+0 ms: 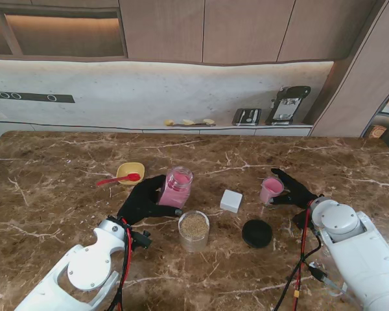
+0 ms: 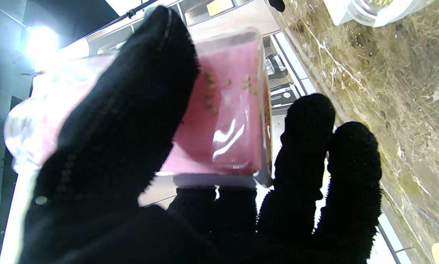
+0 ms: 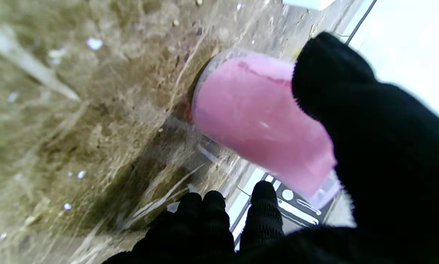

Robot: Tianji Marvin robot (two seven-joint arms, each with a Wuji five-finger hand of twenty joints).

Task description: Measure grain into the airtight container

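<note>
My left hand [image 1: 144, 199] is shut on a clear square container with a pink lining [image 1: 176, 188], which I hold open-topped above the table, left of centre. The left wrist view shows the container [image 2: 227, 121] between the thumb and fingers of that hand [image 2: 124, 146], with a few grains stuck to its inside. A round clear jar of grain [image 1: 194, 230] stands just nearer to me. My right hand [image 1: 297, 192] is open around a small pink measuring cup [image 1: 271, 189]. In the right wrist view the cup [image 3: 256, 121] rests on the marble with the hand [image 3: 373, 139] around it.
A white square lid [image 1: 231, 200] lies between the container and the cup. A black round lid [image 1: 257, 233] lies right of the grain jar. A yellow bowl [image 1: 131, 170] with a red spoon [image 1: 117, 179] sits far left. Loose grains dot the marble table [image 1: 65, 214].
</note>
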